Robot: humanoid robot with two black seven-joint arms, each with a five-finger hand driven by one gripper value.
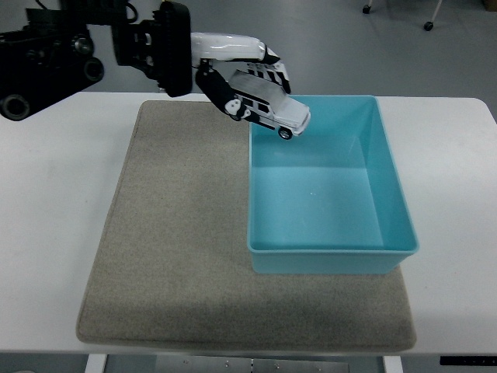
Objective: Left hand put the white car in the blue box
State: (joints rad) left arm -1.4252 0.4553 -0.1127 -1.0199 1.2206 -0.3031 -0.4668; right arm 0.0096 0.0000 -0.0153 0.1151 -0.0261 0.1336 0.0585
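Observation:
My left hand (245, 81) comes in from the upper left, raised high over the table, its fingers shut on the white car (273, 113). The car tilts nose-down to the right and hangs over the far left corner of the blue box (330, 260). The box is an open light-blue bin with nothing inside, standing on the right part of the grey mat (178, 249). My right hand is not in view.
The grey mat covers the middle of the white table (54, 233). Beyond the table's far edge lies grey floor, with chair casters (429, 25) at the top right.

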